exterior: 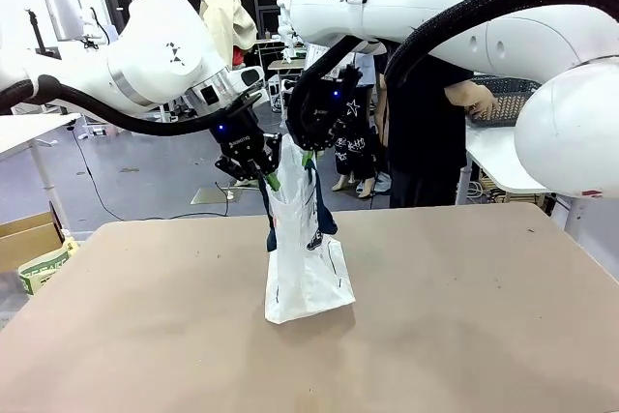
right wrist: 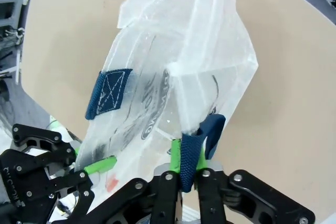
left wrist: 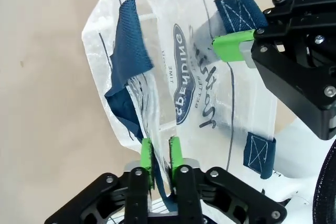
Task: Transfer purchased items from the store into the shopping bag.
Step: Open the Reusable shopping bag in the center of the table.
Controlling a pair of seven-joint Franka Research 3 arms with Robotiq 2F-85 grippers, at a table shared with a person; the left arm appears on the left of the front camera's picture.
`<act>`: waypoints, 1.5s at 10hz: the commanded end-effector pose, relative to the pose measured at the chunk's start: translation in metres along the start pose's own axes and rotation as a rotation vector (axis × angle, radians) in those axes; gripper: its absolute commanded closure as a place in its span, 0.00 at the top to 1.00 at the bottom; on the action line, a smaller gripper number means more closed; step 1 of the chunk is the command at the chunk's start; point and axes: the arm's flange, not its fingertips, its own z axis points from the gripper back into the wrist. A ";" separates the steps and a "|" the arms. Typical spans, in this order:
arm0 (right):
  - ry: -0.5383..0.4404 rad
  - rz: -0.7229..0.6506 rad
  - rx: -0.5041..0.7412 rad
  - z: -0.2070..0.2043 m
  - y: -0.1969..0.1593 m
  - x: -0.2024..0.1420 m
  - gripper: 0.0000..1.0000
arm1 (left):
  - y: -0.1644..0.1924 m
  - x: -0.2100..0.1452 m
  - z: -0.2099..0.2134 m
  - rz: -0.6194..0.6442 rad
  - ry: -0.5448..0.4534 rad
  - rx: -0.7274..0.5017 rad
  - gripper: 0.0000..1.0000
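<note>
Desk (exterior: 464, 316), clear bag (exterior: 305, 273) upright at its middle.
At the bag's top, left fingers (left wrist: 146, 157) pinch the rim, right fingers (right wrist: 176, 155) a blue handle (right wrist: 210, 129).

The shopping bag (exterior: 308, 273) stands upright near the middle of the brown table (exterior: 484, 326). The left gripper (exterior: 261, 169) pinches its top from the left and the right gripper (exterior: 311, 147) from the right. At the far right, a person (exterior: 426, 132) has a hand (exterior: 479, 102) at the dark grey basket (exterior: 508, 102) on a white side table (exterior: 493, 157).
</note>
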 end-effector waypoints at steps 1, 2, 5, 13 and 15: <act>-0.002 0.021 -0.019 0.004 0.006 -0.013 0.00 | 0.003 -0.006 0.003 -0.030 -0.006 0.004 0.00; -0.014 0.051 -0.058 0.008 0.008 -0.020 0.00 | 0.006 -0.009 0.005 -0.033 -0.013 0.003 0.00; -0.042 0.090 -0.125 0.027 0.002 -0.052 0.00 | 0.026 -0.021 0.012 -0.023 -0.031 -0.001 0.00; -0.008 0.503 -0.263 0.019 -0.077 -0.107 0.00 | 0.108 -0.055 0.027 -0.244 -0.069 0.155 0.00; -0.008 0.568 -0.295 0.015 -0.083 -0.113 0.00 | 0.124 -0.060 0.012 -0.349 -0.069 0.281 0.00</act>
